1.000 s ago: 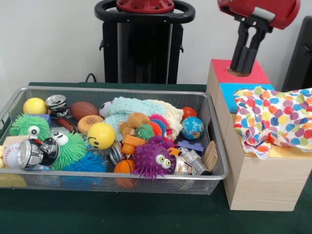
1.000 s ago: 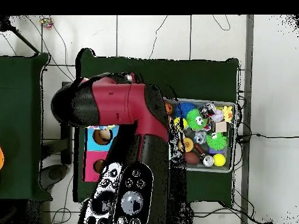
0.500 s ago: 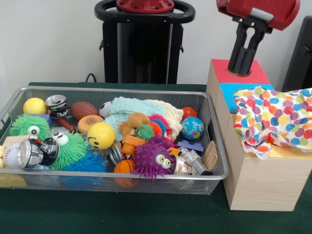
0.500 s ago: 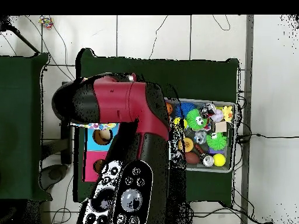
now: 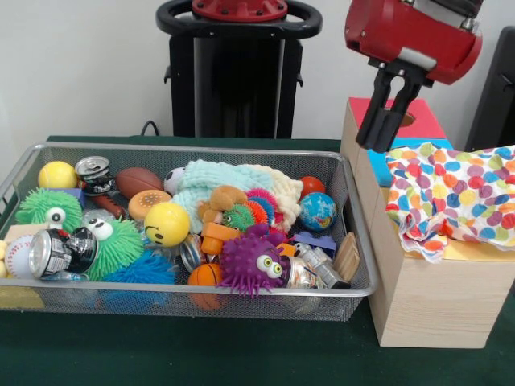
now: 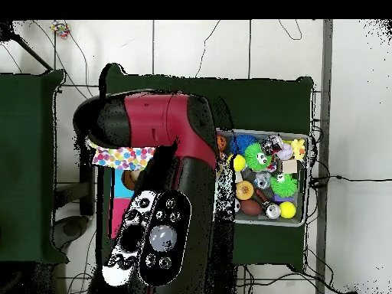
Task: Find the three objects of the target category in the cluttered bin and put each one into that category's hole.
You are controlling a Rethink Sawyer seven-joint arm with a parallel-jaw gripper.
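Observation:
My gripper (image 5: 376,143) hangs in the air at the left edge of the wooden box's red panel (image 5: 426,122), just past the right end of the wire bin (image 5: 201,290). Its two black fingers (image 5: 388,100) are shut, with nothing between them. The bin holds several toys: a yellow smiley ball (image 5: 166,223), a globe ball (image 5: 318,211), a brown football (image 5: 138,182), a purple spiky creature (image 5: 253,263), green fuzzy creatures (image 5: 121,245) and crushed cans (image 5: 52,252). In the overhead view the red arm (image 6: 164,145) hides the gripper.
A polka-dot cloth (image 5: 459,193) drapes over most of the box top beside the blue panel (image 5: 376,158). From above, the cloth (image 6: 122,158) lies left of the bin (image 6: 303,220). The black pedestal (image 5: 239,76) stands behind the bin.
The gripper has sunk a little and swung left toward the bin. The toys have not moved.

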